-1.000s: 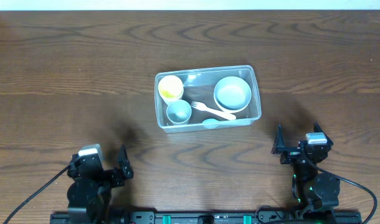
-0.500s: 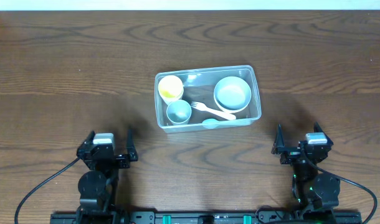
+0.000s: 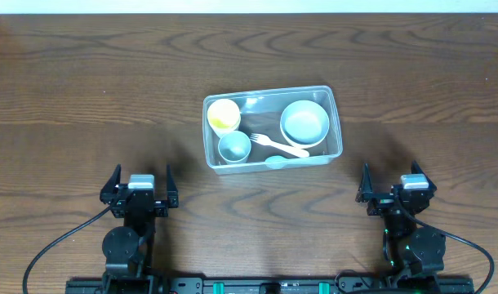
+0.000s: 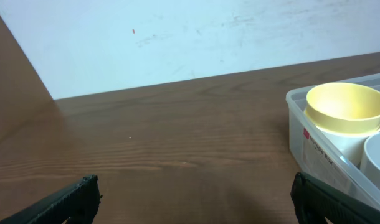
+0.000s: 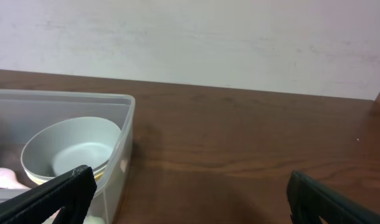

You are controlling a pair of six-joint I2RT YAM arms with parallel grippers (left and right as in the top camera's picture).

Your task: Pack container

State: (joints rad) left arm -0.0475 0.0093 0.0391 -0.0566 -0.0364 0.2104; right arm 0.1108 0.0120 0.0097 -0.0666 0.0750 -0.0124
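The left gripper (image 3: 142, 173) has swung round since a second ago. It was angled off near the table's front edge, and it now sits squared up, pointing straight at the far side. Its jaws stand wide apart with nothing between them; in its wrist view only bare wood shows between the two dark fingertips (image 4: 84, 190). The right gripper (image 3: 389, 175) has not shifted in that time, and its jaws are spread just as wide and are just as empty.

Beyond both, well apart from either, the container (image 3: 261, 104) rests on the dark wooden table (image 3: 86, 82), roughly midway between the arms and farther back. Inside it, a yellow cup (image 3: 224, 115) stands at the left end, with a small pale blue cup (image 3: 234, 146) just in front of it. A pale bowl (image 3: 304, 122) fills the right end, and a white fork (image 3: 279, 145) lies between the blue cup and the bowl.
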